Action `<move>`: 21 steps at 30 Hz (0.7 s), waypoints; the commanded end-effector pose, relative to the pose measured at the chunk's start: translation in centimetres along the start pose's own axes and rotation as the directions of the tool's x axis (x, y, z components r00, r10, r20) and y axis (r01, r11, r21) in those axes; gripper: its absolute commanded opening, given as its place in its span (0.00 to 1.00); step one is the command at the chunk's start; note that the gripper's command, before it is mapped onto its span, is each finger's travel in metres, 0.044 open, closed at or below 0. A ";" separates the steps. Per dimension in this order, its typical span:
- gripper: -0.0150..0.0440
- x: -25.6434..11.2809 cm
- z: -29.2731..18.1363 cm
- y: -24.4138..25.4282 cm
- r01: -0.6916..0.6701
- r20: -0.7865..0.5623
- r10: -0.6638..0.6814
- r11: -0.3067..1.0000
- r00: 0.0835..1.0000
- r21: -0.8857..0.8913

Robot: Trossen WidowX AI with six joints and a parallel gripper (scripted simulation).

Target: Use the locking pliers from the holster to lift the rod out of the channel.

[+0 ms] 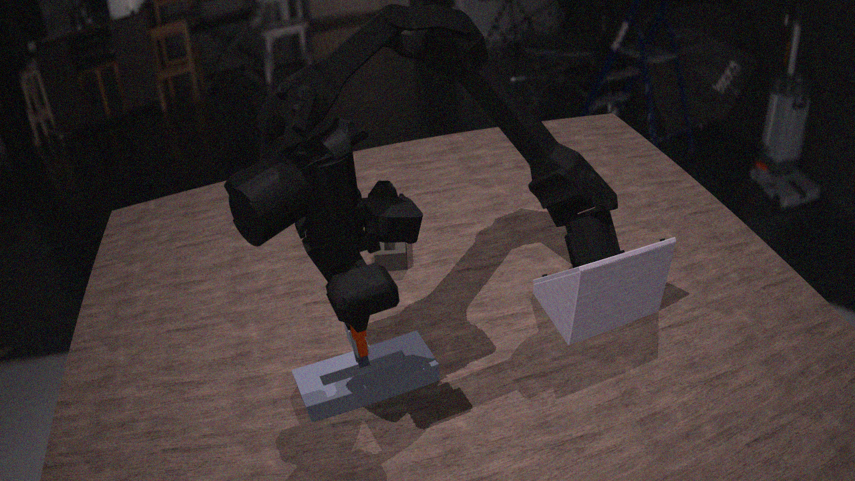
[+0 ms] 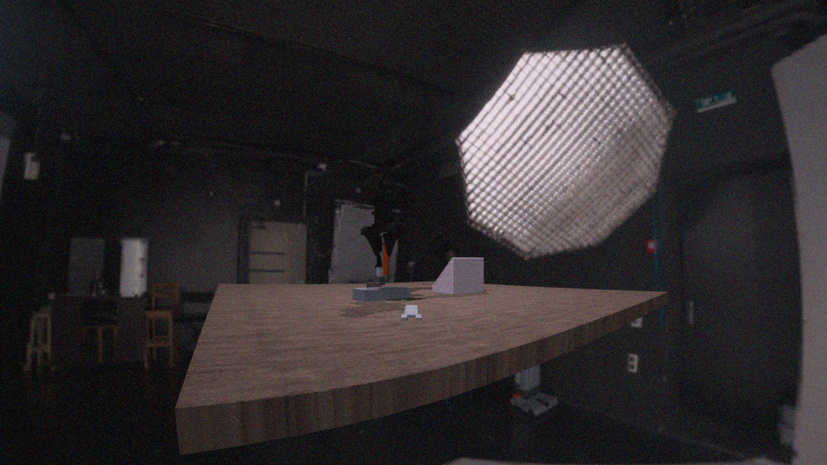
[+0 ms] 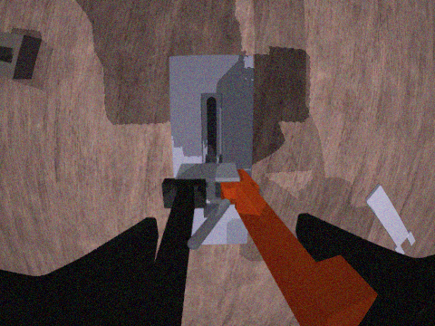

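The counter (image 1: 197, 263) (image 2: 300, 347) (image 3: 54, 181) looked like brown wood, streaky-grained and matt. Nearer its left edge as seen from the top view, the channel block (image 1: 370, 397) (image 2: 369, 294) (image 3: 190, 91) was smooth, matt grey. The pliers' handle (image 1: 359, 343) (image 2: 386, 259) (image 3: 290, 244) resembled smooth orange plastic; their head (image 3: 208, 171), dull grey metal. Toward the right edge, the wedge (image 1: 624, 298) (image 2: 467, 276) appeared pale and matt. The arm (image 1: 501, 113) had a matt black finish.
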State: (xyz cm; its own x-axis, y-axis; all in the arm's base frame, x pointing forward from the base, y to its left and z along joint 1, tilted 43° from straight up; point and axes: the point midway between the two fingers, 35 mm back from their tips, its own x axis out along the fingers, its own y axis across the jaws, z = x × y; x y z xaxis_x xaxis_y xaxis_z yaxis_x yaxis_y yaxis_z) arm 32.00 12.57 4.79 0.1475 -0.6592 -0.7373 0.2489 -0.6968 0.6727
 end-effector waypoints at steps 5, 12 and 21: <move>0.79 -0.2 0.1 0.2 -0.003 -0.011 0.003 1.000 1.000 0.001; 0.79 -0.3 0.0 0.3 -0.003 -0.011 0.003 1.000 1.000 0.001; 0.79 0.1 0.0 0.3 -0.004 -0.011 0.004 1.000 1.000 0.001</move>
State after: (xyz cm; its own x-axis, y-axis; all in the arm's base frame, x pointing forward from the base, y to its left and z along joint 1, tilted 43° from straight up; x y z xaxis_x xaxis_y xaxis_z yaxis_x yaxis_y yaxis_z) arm 32.06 12.31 4.85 0.1485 -0.6583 -0.7380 0.2429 -0.6991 0.6725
